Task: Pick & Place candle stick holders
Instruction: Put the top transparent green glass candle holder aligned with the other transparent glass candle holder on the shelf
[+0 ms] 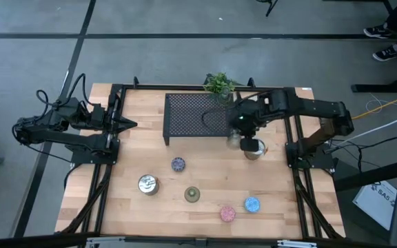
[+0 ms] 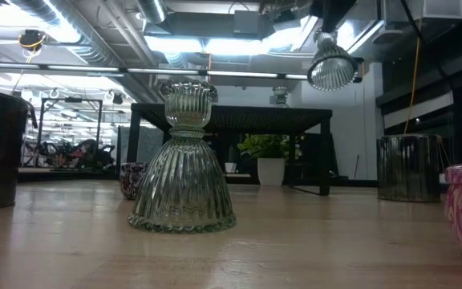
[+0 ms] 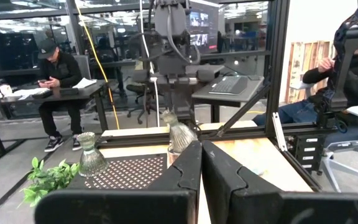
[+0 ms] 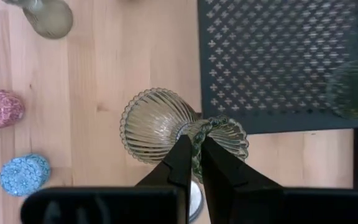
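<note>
Your table [image 1: 143, 110] carries 1 black rack [image 1: 198, 114] with 1 plant [image 1: 219, 84] at its far edge. You have 8 holders.

- **Silver:** 2, one [image 1: 148, 184] near the front left and one [image 1: 253, 148] just right of the rack's front corner.
- **Green glass:** 3, one [image 1: 192, 194] standing on the wood, one [image 3: 92, 154] on the rack beside the plant, and one [image 4: 154, 124] lifted clear of the table.
- **Glitter:** 1 purple [image 1: 178, 164], 1 pink [image 1: 227, 213] and 1 blue [image 1: 251, 204].

Your right gripper [image 4: 196, 143] pinches the lifted one by its narrow neck, off the rack's front right corner. The right wrist view shows that pinch. The low view shows the piece hanging in the air.

Your left gripper [image 1: 131, 125] waits at the table's left edge, its fingers together and holding nothing.
</note>
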{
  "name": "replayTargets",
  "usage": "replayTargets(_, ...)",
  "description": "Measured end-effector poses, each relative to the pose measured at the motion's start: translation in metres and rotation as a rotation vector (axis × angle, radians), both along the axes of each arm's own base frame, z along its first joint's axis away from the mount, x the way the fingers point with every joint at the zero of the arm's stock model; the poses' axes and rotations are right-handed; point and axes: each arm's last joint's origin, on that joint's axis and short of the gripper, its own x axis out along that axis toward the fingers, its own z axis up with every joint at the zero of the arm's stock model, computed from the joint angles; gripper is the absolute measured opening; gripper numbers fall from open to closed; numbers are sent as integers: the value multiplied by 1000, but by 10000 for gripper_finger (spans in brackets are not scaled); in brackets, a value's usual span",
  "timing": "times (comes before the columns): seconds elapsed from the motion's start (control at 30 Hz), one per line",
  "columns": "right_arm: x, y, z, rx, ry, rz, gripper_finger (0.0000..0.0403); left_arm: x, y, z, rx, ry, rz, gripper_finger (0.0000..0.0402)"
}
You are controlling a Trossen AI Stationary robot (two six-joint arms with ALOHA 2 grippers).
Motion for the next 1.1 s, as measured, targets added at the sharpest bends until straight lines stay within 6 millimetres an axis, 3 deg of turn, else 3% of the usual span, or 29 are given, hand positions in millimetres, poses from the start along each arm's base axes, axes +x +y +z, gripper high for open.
replayTargets(0.3,-29,-16,24,16,-105,-130,26,0,0,0,0,0,0,7)
replayTargets(0.53,-21,-21,16,-5,-58,-124,26,0,0,0,0,0,0,6)
replayTargets(1.1,-5,-37,17,-56,-161,-73,26,0,0,0,0,0,0,8)
